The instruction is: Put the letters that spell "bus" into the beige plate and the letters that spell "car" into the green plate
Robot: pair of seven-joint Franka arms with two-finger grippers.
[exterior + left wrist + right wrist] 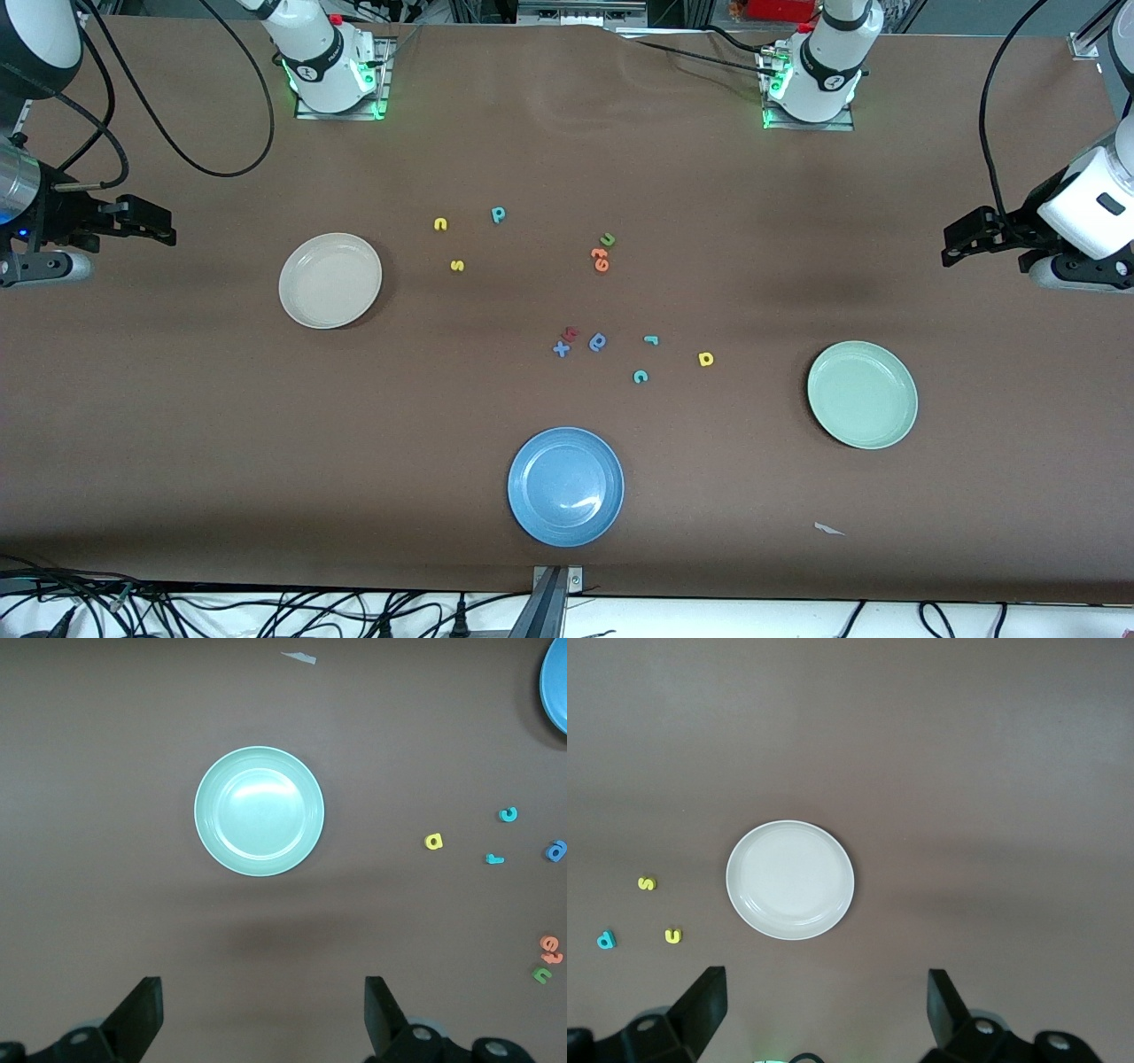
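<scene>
Both arms parked up high at the table ends, nothing held.

Left gripper [261, 1014]: jaws spread wide, hanging over bare table at the left arm's end, the green plate [862, 394] below it and nearer the front camera. Right gripper [824, 1010]: jaws also wide, over bare table at the right arm's end, beside the beige plate [330, 280].

All 3 plates hold nothing. Blue plate [565, 486] sits nearest the front camera, mid-table.

"bus" letters: yellow u [440, 224], teal b [499, 213] and yellow s [457, 265] lie loose on the table in a small group beside the beige plate, toward mid-table, none touching it.

"car" letters: teal r [651, 339], teal c [640, 377] and yellow a [705, 359] lie loose between mid-table and the green plate, the a closest to it, all apart from it.

Others: green u [608, 239] touching the orange letters [601, 259]; blue x [561, 349] beside a red letter [571, 333]; blue round letter [598, 342] near them. Small white scrap [829, 529] near the front edge.
</scene>
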